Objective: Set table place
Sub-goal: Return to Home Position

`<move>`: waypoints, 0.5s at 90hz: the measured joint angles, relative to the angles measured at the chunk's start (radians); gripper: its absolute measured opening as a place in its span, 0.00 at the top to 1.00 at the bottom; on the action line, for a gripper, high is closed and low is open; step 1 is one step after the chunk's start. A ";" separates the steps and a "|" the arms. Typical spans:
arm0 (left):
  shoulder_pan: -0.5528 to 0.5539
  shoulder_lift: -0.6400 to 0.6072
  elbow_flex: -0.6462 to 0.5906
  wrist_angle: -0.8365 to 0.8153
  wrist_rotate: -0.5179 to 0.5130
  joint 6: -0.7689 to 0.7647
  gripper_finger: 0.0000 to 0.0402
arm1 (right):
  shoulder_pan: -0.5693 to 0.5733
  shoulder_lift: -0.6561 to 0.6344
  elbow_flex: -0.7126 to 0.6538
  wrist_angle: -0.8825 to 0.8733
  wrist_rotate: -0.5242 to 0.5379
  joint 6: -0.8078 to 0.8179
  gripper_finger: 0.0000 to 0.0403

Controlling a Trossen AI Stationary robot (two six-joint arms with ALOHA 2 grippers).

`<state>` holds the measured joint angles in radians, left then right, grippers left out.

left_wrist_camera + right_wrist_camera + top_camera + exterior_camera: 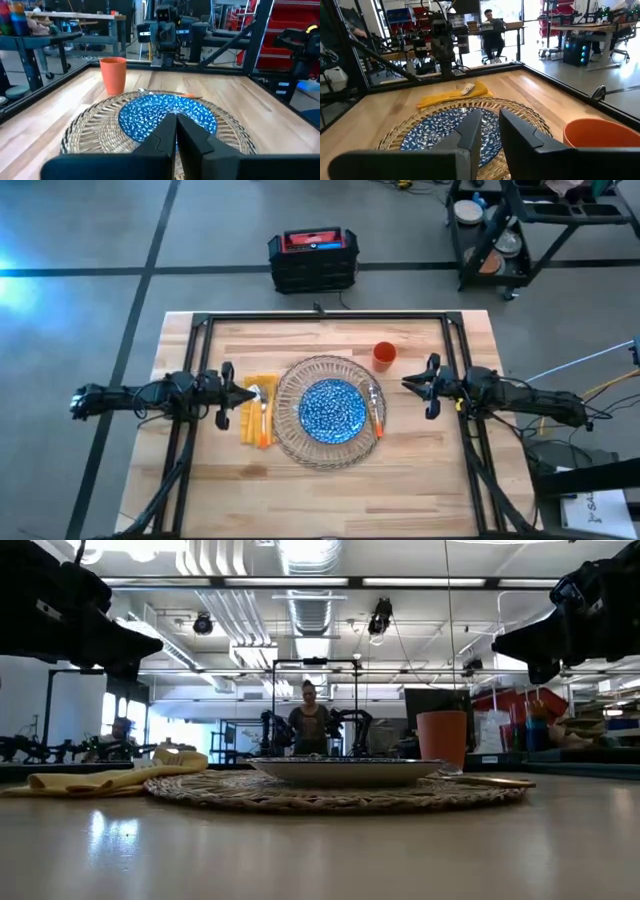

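orange cup cut off in right wrist view; blue plate partly hidden

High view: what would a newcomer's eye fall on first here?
The round blue-patterned plate on a round woven straw placemat, in the middle, strikes first. A small orange cup stands by the placemat's far right edge; a yellow cloth napkin carrying orange-handled cutlery lies at its left. The left gripper and right gripper hover on either side.
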<state>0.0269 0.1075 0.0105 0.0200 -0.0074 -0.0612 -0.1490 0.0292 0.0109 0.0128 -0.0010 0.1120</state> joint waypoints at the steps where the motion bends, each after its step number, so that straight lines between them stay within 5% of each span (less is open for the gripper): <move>1: 0.000 0.002 0.000 0.000 0.000 0.000 1.00 | 0.000 0.000 0.000 0.000 0.000 0.000 0.85; 45: 0.000 0.076 0.000 0.002 -0.002 0.000 1.00 | 0.000 0.000 0.000 0.000 0.000 0.000 0.78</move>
<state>0.0269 0.1838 0.0105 0.0216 -0.0090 -0.0616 -0.1490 0.0292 0.0109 0.0128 -0.0007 0.1123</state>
